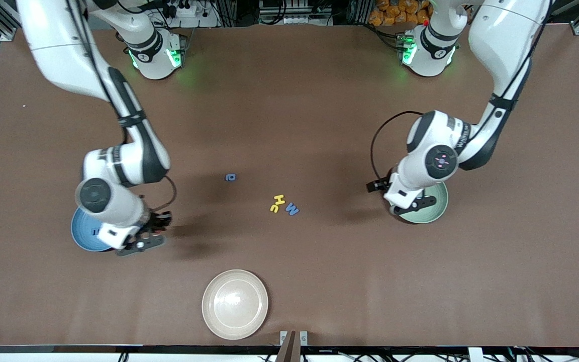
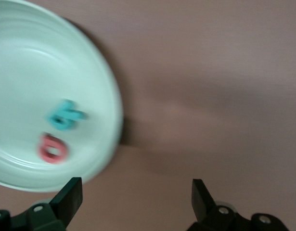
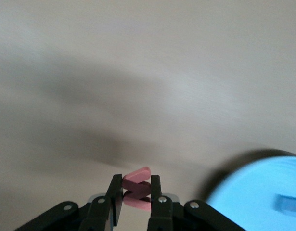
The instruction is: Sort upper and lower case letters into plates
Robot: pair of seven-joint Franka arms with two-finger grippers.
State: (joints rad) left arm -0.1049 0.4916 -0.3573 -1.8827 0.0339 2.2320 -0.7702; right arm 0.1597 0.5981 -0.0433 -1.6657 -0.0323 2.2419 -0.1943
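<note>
Right fingers [image 3: 135, 192] pinch one red letter [image 3: 136, 179]; left fingers [image 2: 137, 195] gape beside mint plate [image 2: 22, 62] holding two letters [image 2: 66, 117].

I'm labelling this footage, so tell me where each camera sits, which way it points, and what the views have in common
Front view: high across the table, facing both bases; shows both arms, loose letters, cream plate.
Left wrist view: looks down past the open left gripper at the mint plate.
Right wrist view: looks past the right gripper, shut on a red letter, toward the blue plate.
Shared: front view also shows both plates.
</note>
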